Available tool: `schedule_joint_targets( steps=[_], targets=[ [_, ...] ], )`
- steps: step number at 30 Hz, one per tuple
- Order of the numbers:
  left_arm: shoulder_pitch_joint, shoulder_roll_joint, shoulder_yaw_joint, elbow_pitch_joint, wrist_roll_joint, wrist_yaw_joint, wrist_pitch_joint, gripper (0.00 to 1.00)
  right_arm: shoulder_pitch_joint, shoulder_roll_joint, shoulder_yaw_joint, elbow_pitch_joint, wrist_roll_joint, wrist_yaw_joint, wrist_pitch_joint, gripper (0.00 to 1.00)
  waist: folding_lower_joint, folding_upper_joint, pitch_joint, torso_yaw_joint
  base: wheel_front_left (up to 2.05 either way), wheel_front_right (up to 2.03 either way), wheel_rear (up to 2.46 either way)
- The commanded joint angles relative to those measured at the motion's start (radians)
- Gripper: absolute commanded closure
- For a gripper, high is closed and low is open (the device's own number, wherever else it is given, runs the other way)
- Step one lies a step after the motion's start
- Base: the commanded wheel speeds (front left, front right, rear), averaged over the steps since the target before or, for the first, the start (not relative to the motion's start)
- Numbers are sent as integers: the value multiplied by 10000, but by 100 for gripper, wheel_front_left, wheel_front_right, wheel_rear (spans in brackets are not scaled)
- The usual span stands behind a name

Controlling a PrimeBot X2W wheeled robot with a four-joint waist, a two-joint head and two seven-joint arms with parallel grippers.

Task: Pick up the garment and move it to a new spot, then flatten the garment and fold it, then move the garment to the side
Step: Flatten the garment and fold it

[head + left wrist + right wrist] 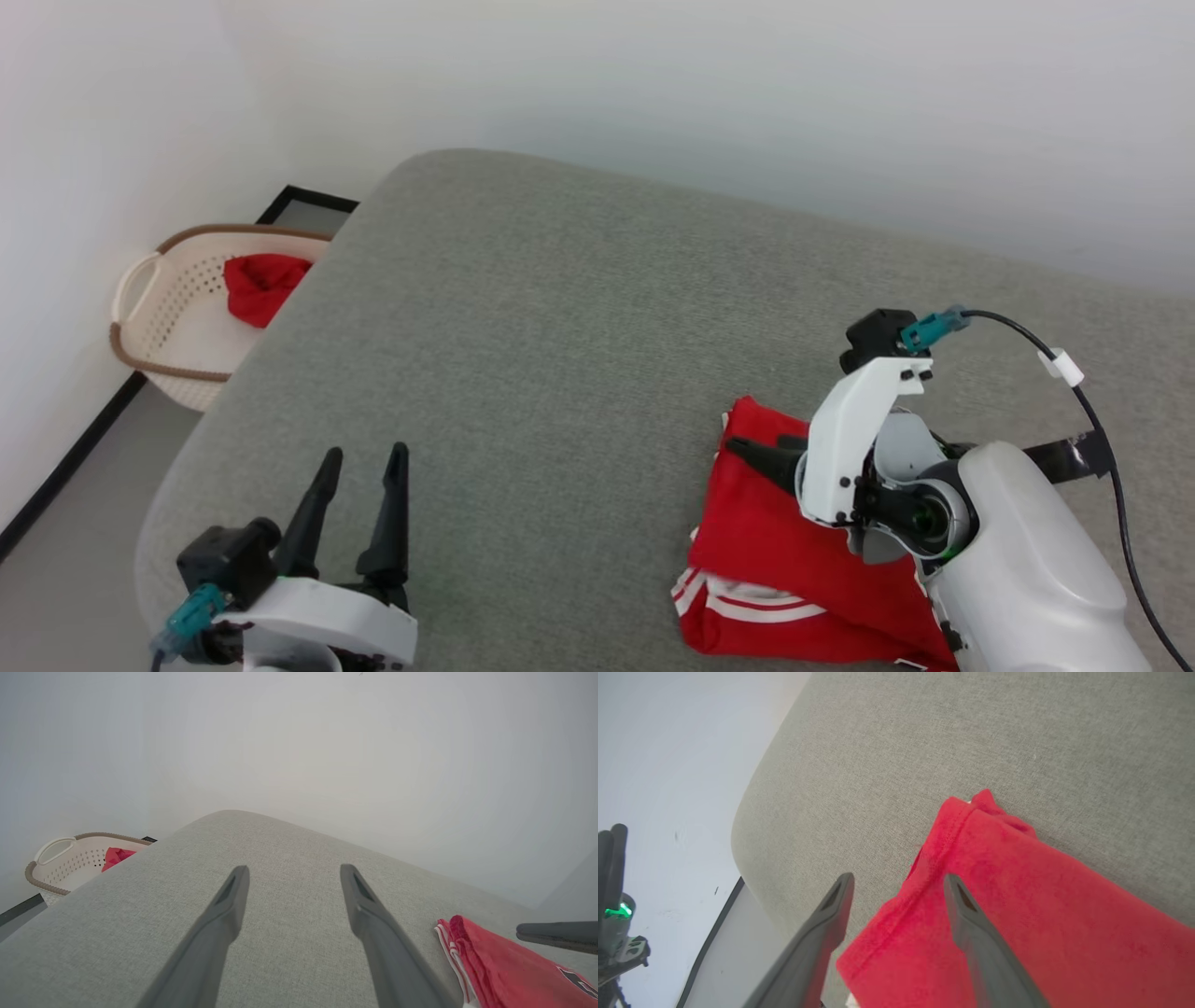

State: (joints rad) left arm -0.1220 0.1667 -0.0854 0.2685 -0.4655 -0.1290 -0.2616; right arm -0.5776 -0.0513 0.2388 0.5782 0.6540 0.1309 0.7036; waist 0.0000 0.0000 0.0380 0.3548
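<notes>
Head view: the garment (775, 551) lies as a compact red bundle on the near right part of the grey surface (560, 327), with white-and-red striped trim showing at its near edge. My right gripper (761, 450) hangs over the bundle's far left corner, pointing left. Right wrist view: its two fingers stand wide apart and clamp nothing. One is over the red cloth, the other over bare grey fabric, and the hem runs between them. I cannot tell whether either tip touches the cloth. My left gripper (366, 455) sits at the near left, well apart from the garment, spread wide and empty. Beyond the surface's left edge stands a pale basket (159, 308) holding a red cloth scrap (261, 285).
</notes>
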Motion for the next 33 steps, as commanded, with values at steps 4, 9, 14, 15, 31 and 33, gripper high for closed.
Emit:
schedule_joint_targets(
  steps=[4,9,14,15,31,33],
  targets=[
    [137,62,174,-64,147,-27,-35,0,-125,15,224,-284,232,-5,-71,0,0,0,-70,-413,0,0,0],
    [220,115,362,-133,238,-27,-35,0,173,9,71,-980,292,-5,-151,0,0,0,-151,-928,0,0,0],
    [294,200,555,-252,366,-26,-35,0,606,-217,-285,-2149,-70,-5,-580,0,0,0,-218,-1533,0,0,0],
    [294,200,555,-252,366,-26,-35,0,606,-217,-285,-2149,-70,-5,-580,0,0,0,-218,-1533,0,0,0],
    [831,565,1103,-385,844,-25,-36,0,2953,-2160,-829,-4530,-1082,-3,-5005,0,0,0,-502,-3189,0,0,0],
    [905,581,1200,-420,876,-25,-36,0,3262,-2395,-796,-4581,-1157,-3,-5587,0,0,0,-520,-3311,0,0,0]
  ],
)
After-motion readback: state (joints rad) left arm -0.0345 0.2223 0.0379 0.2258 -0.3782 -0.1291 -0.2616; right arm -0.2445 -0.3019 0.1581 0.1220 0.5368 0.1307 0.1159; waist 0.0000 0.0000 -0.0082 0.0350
